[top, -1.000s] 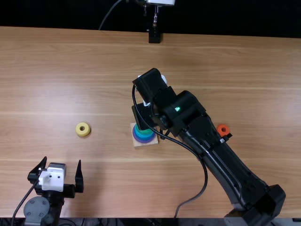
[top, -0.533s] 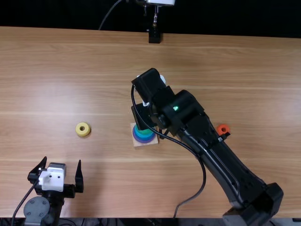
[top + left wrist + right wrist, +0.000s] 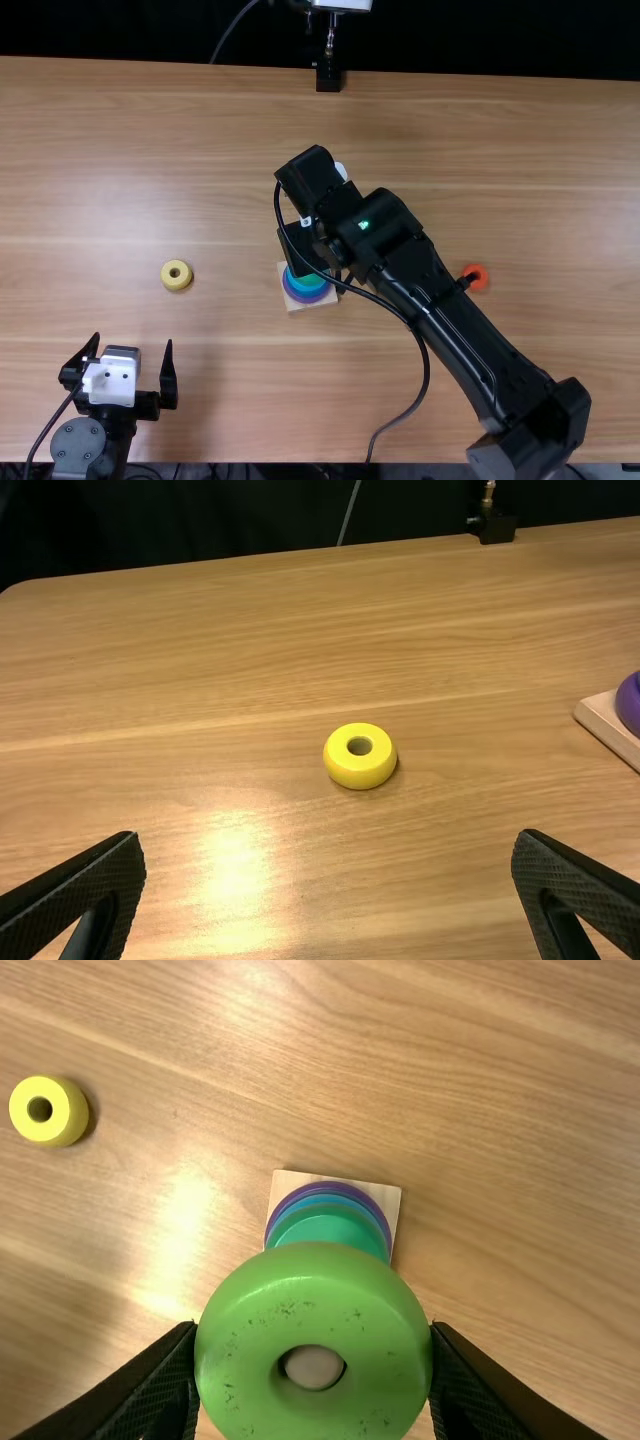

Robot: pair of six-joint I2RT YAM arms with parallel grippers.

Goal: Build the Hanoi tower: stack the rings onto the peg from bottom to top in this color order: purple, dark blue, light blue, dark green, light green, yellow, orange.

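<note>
Over the peg's wooden base [image 3: 313, 303], my right gripper [image 3: 305, 248] hides part of the stack. In the right wrist view this gripper [image 3: 313, 1334] is shut on a light green ring [image 3: 315, 1305]; a pale round peg top shows through its hole. Below that ring, purple [image 3: 276, 1222], blue and dark green [image 3: 325, 1225] rings sit on the base [image 3: 385, 1193]. My left gripper [image 3: 133, 340] is open near the table's front left; in its wrist view, the gripper [image 3: 330, 837] has nothing between its fingers. A yellow ring [image 3: 176, 275] lies beyond it.
An orange ring [image 3: 477, 277] lies on the table right of the stack, beside my right arm [image 3: 450, 320]. That arm crosses from the front right, with a loose cable. A black stand [image 3: 328, 76] is at the far edge.
My right arm has shifted slightly left in the top view, its elbow and cable moving too. The left arm and the rings on the table have stayed put.
</note>
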